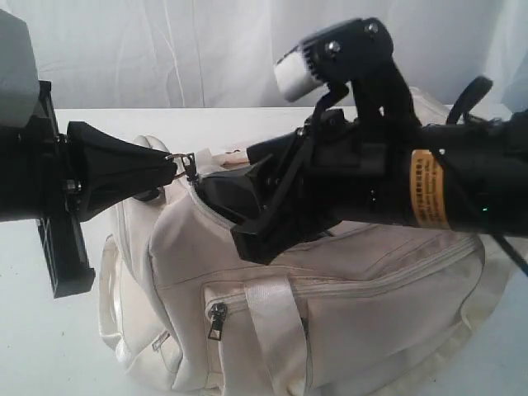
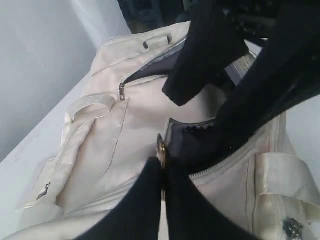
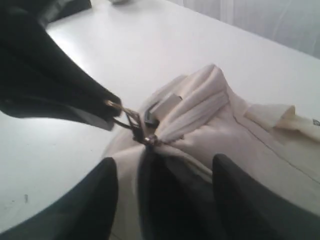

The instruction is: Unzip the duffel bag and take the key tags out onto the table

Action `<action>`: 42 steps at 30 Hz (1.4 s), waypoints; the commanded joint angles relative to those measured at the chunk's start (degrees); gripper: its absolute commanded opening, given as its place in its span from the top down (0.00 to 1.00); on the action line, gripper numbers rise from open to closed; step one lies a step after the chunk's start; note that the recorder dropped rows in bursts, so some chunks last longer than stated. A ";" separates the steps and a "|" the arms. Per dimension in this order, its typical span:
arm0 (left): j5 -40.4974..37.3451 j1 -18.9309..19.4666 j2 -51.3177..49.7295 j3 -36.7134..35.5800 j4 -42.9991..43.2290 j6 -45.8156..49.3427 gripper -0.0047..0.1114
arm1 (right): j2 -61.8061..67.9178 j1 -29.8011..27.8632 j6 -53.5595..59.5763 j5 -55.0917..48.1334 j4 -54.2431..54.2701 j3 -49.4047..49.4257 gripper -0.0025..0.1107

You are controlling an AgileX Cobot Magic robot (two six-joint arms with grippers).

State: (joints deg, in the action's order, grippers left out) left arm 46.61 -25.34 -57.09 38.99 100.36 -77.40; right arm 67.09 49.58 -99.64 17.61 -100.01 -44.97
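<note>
The cream duffel bag (image 1: 346, 305) lies on the white table (image 1: 33, 330), its long axis running across the exterior view and its zipper on top. At its left end, the left gripper (image 1: 169, 169) pinches the zipper pull (image 1: 188, 162). The right gripper (image 1: 247, 210), its jaws spread wide, dips into the bag's open mouth.

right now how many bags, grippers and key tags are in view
duffel bag: 1
grippers: 2 (left gripper shut on the main zipper pull, right gripper open)
key tags: 0 in view
total: 3
</note>
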 commanded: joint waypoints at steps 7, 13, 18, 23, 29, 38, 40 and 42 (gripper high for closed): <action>4.28 0.11 1.10 0.37 -0.42 1.49 0.96 | 4.27 0.09 15.02 -0.61 0.06 -1.03 0.48; 4.17 0.11 1.10 0.37 -0.42 2.70 0.96 | 8.75 1.42 17.52 2.81 0.06 -3.75 0.50; 2.76 0.11 1.10 0.37 -0.42 2.70 0.96 | 9.33 1.85 17.52 3.49 0.06 -5.57 0.56; 1.63 0.11 1.10 0.37 -0.42 2.80 0.96 | 9.33 1.85 17.52 3.65 0.06 -6.56 0.61; 1.63 0.11 1.10 0.37 -0.42 2.80 0.96 | 9.33 1.85 17.52 4.07 0.06 -7.24 0.82; 0.44 0.11 1.10 0.37 -0.42 2.79 0.96 | 9.33 1.85 17.42 4.53 0.06 -8.72 0.94; -1.15 0.11 1.10 0.37 -0.42 2.79 0.96 | 9.33 1.85 17.42 4.28 0.06 -8.96 0.98; -2.91 0.11 1.10 0.37 -0.42 2.79 0.96 | 9.33 1.85 17.30 4.28 0.06 -8.96 0.98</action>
State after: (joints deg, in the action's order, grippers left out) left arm 45.65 -25.05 -56.71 38.99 100.62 -74.04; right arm 76.74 51.35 -82.82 20.59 -100.50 -53.11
